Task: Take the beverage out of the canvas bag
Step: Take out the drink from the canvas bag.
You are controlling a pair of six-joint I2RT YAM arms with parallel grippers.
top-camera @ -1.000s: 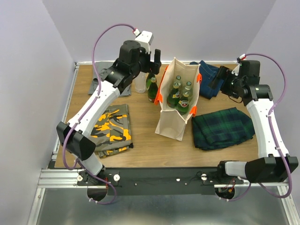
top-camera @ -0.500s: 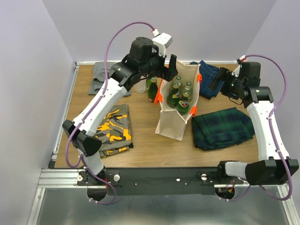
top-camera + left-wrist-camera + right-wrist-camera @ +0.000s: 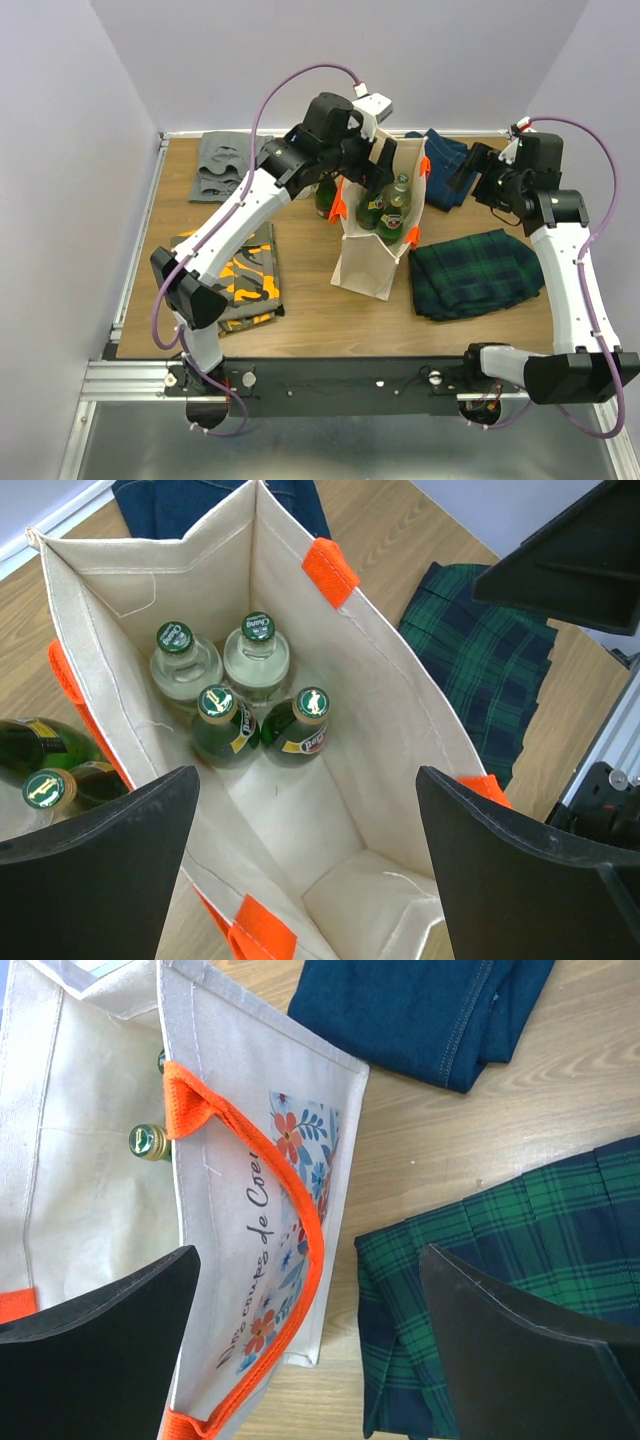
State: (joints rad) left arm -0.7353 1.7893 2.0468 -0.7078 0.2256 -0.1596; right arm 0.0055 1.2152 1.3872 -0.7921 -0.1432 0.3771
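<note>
Left claw (image 3: 305, 775): I see it spread wide and empty, hovering over the open canvas bag (image 3: 365, 262).
Right claw (image 3: 310, 1252): spread, empty, beside the bag's orange handle (image 3: 290, 1210).
Beverage bottles (image 3: 216, 704): four, upright inside the bag, mid-surface (image 3: 300, 312).

place: robot lab cell | evidence: bare walls (image 3: 60, 150), aluminium rail (image 3: 110, 378)

Left end effector (image 3: 305, 785) wide open over canvas bag (image 3: 395, 715), four capped bottles (image 3: 225, 728) inside, plaid cloth (image 3: 490, 660) beside
</note>
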